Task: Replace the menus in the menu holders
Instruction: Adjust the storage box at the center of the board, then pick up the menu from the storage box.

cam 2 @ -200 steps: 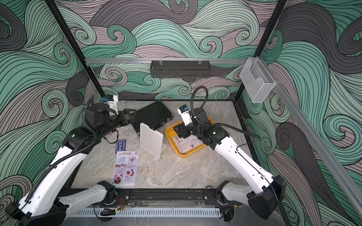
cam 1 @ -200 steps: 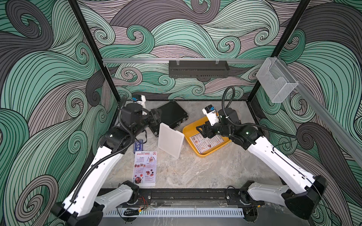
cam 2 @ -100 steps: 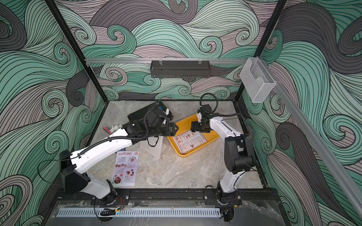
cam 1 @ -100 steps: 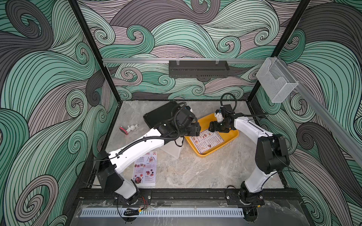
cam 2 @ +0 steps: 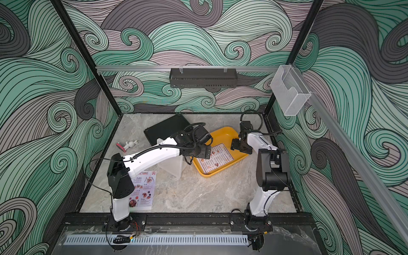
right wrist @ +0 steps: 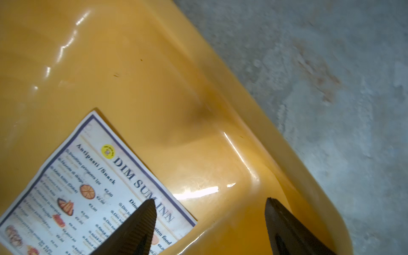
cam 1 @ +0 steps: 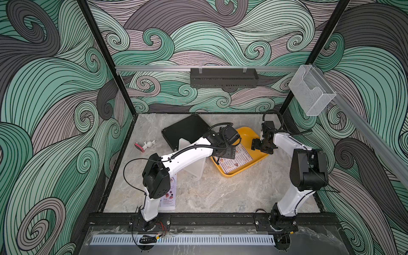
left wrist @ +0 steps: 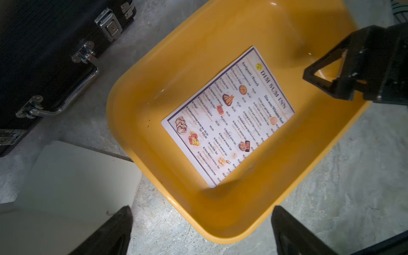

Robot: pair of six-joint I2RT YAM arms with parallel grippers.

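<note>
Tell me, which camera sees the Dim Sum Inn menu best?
The left wrist view: the Dim Sum Inn menu lies almost whole in the yellow tray, title and food pictures clear. The right wrist view shows only its title corner. In both top views the menu is small, its print unreadable.

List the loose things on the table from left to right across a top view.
Small white figurine with a red base → Special Menu sheet → menu holder → Dim Sum Inn menu, lying in the yellow tray. The black briefcase is left out: it overlaps sheet and holder sideways.
</note>
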